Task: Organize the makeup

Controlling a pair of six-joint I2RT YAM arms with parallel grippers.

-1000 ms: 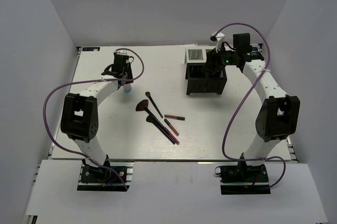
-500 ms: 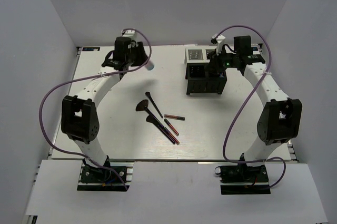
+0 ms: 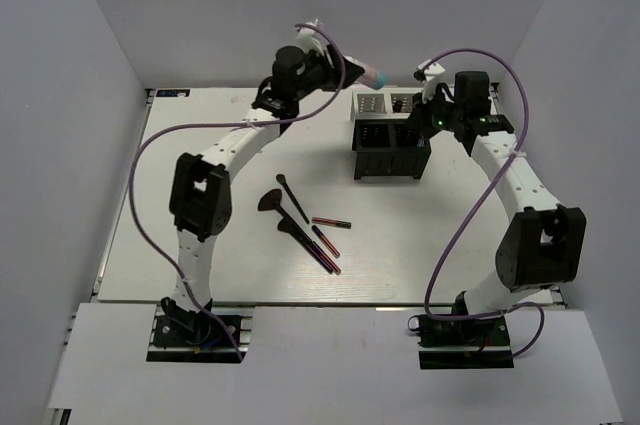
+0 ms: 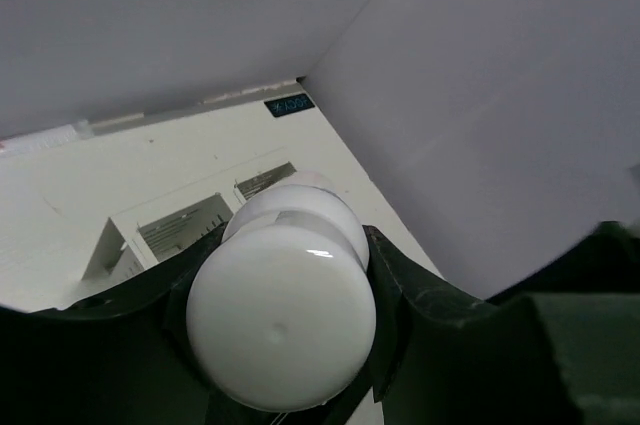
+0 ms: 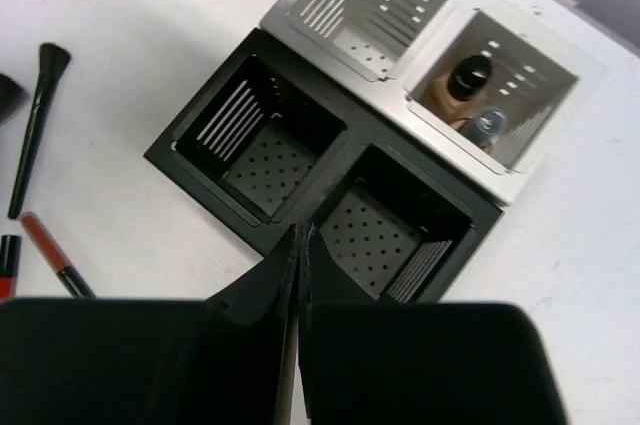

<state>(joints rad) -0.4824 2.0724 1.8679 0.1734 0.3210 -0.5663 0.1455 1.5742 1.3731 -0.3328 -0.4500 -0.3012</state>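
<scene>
The left gripper (image 3: 340,67) is raised in the air over the twelve o'clock edge of the table (image 3: 200,245). Its fingers pinch a white-capped bottle (image 4: 282,315) at both sides, and the bottle's far end juts toward three o'clock. Near the table's centre lie a fan brush (image 3: 269,202), a slim brush (image 3: 292,198) and dark-red pencils (image 3: 330,220), close together. The organizer (image 3: 390,150) sits at one o'clock, its black cells nearer and its white cells behind. Two tan foundation bottles (image 5: 470,77) stand in the right-hand white cell. The right gripper (image 5: 300,240) hovers over the black cells, fingers pressed together on nothing.
</scene>
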